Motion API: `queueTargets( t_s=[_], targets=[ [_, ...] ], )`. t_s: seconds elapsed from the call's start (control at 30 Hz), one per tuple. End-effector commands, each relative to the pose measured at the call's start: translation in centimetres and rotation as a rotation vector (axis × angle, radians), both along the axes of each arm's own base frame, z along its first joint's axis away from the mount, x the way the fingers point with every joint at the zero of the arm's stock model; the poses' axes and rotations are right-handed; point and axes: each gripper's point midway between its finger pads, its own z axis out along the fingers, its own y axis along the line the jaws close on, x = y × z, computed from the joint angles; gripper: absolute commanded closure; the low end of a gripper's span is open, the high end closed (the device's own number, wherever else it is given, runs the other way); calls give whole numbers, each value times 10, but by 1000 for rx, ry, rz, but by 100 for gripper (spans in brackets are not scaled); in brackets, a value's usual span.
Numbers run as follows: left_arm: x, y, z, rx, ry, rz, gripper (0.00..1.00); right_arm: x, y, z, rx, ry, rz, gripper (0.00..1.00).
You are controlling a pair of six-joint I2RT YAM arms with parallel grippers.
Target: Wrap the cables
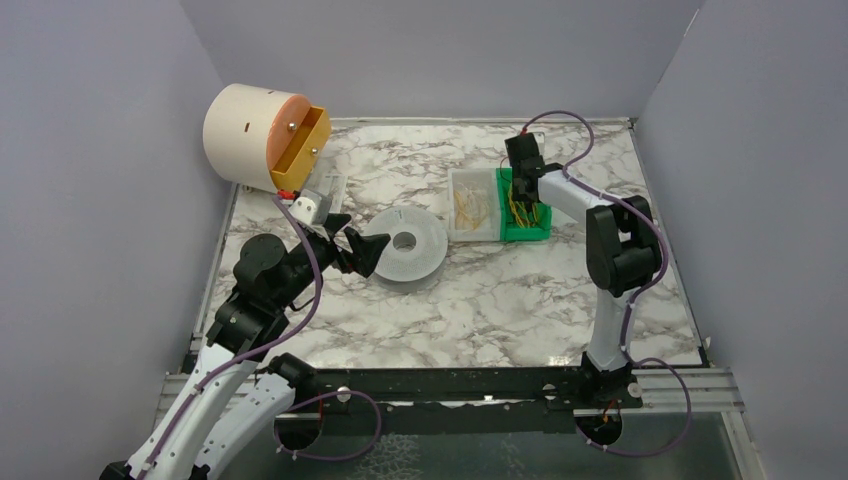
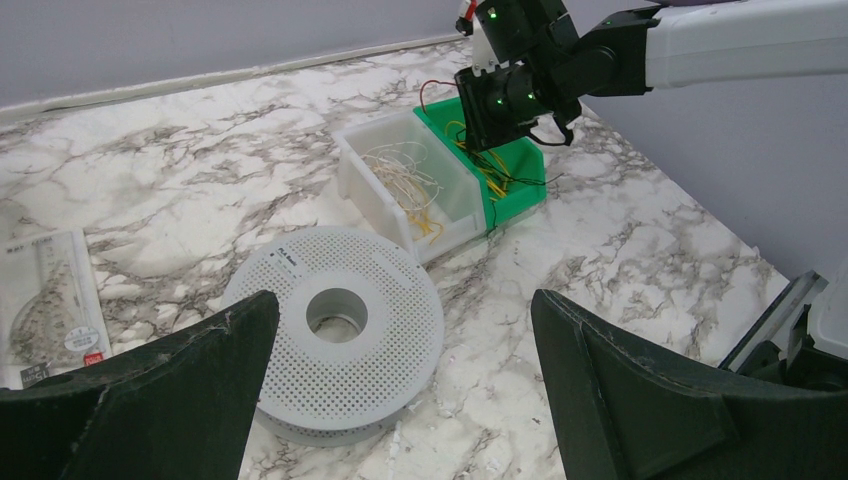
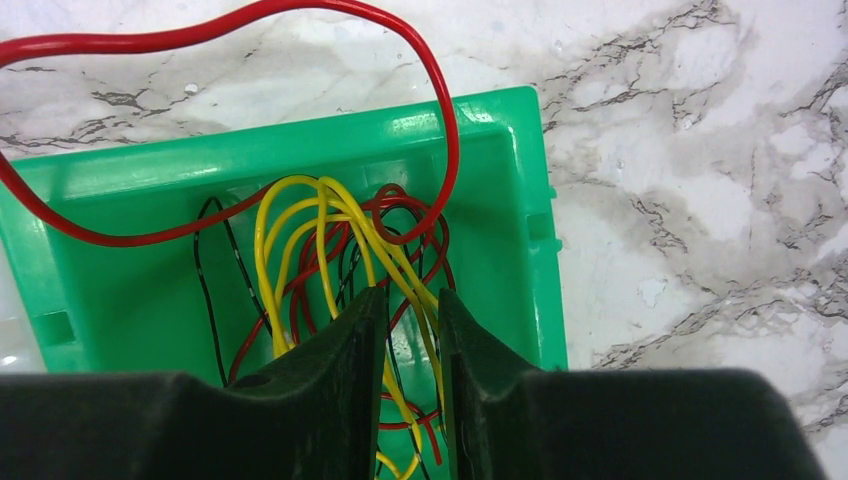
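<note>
The marble table [image 1: 500, 300] carries a perforated grey spool [image 2: 400, 350] in front of my left arm. Beyond it a white bin [image 2: 360, 190] of pale wires sits touching a green bin [image 3: 150, 290]. The cables [image 3: 330, 215] lie in the green bin as a loose tangle of yellow, dark red and black loops.

I judge them to be nearly weightless, limp and springy. A pull on one loop will likely drag its neighbours along, and a strand this thin can slip past the pads. I would take a yellow loop where it arches clear of the heap.

The left gripper [image 2: 405, 300] hangs wide apart over the spool, holding nothing. The right gripper [image 3: 412, 300] is down in the tangle, its fingers nearly together with a slim gap. Yellow strands run through that gap, seemingly unpinched.
</note>
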Motion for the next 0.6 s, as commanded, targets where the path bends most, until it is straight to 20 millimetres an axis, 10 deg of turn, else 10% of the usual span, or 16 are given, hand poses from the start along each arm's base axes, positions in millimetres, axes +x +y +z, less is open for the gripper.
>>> queueTargets(
  t_s=[0.0,0.27,0.57],
  targets=[
    [1,2,-3,12,1,11,1,5,-6,1,-11,-17,-33,72],
    [1,2,-4,12,2,11,1,5,-2,8,14,-25,-24,97],
    [1,2,-3,10,0,13,1,-4,8,27,94,-53,-3,99]
  ],
)
